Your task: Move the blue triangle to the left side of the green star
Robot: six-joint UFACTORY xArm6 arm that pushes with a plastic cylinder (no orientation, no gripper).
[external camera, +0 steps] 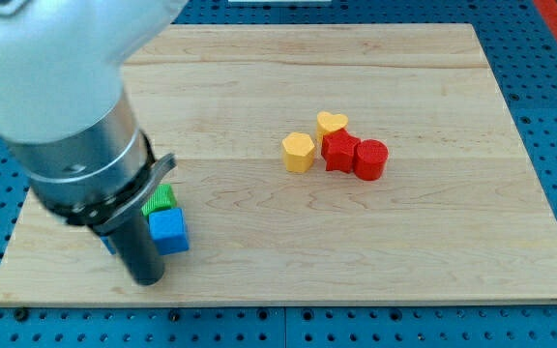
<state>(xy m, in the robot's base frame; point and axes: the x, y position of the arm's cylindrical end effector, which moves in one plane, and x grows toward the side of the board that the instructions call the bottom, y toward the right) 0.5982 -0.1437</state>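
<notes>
My tip [150, 280] rests on the wooden board [356, 261] near its bottom-left corner. A blue cube [170, 232] lies against the rod's right side. Just above the cube a green block [161, 199] shows; the arm covers part of it, so I cannot tell its shape. A small blue sliver [108, 244] shows at the rod's left side; most of that block is hidden behind the rod, so I cannot tell its shape either. The arm's body hides the board's top-left part.
Near the board's middle stands a tight cluster: a yellow block [298, 153], a yellow heart [332, 123], a red star-like block [339, 152] and a red cylinder [370, 159]. The board's bottom edge [278, 304] runs just below my tip.
</notes>
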